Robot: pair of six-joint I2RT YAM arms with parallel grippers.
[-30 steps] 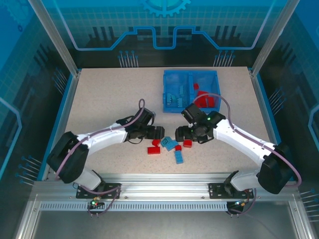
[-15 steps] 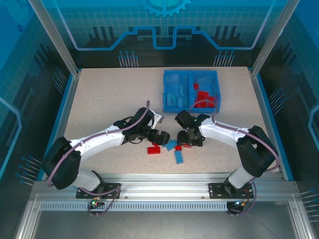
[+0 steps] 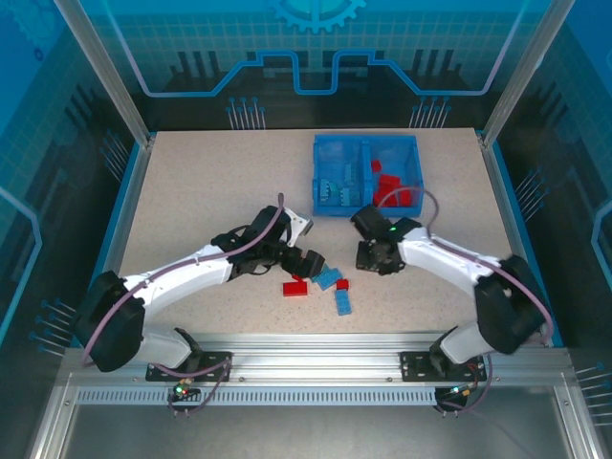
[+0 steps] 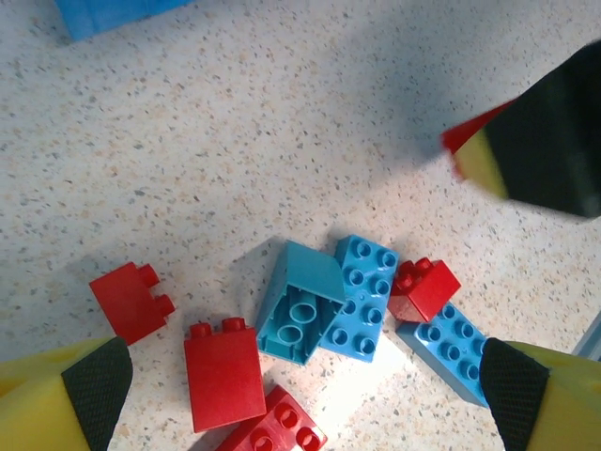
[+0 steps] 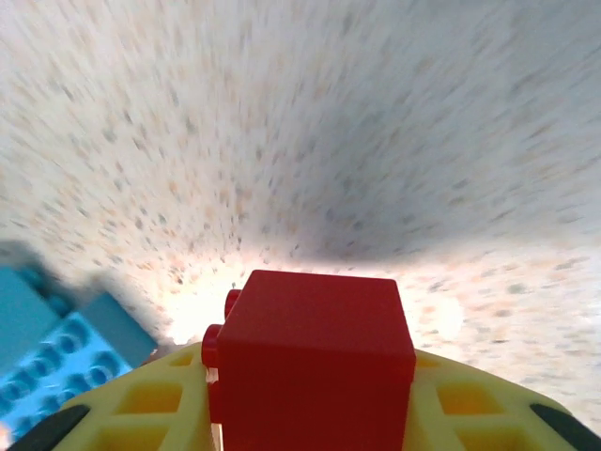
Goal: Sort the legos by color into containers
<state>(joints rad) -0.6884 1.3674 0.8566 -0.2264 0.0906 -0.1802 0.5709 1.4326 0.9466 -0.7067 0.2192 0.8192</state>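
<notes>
Look, the right gripper [image 3: 375, 256] pinches a red brick [image 5: 310, 362], while the left gripper [image 3: 313, 262] hangs spread wide over the pile [image 4: 324, 305]. The bin [image 3: 317, 182] is well stocked already, with a handful left to sort.

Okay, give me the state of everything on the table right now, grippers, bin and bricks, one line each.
left gripper, open, above the loose bricks.
right gripper, shut on red brick.
bin, light blue bricks in left compartment, red bricks in right.
loose bricks, unsorted on the table, red and light blue mixed.
tipped light blue brick, on its side, hollow underside showing.
</notes>
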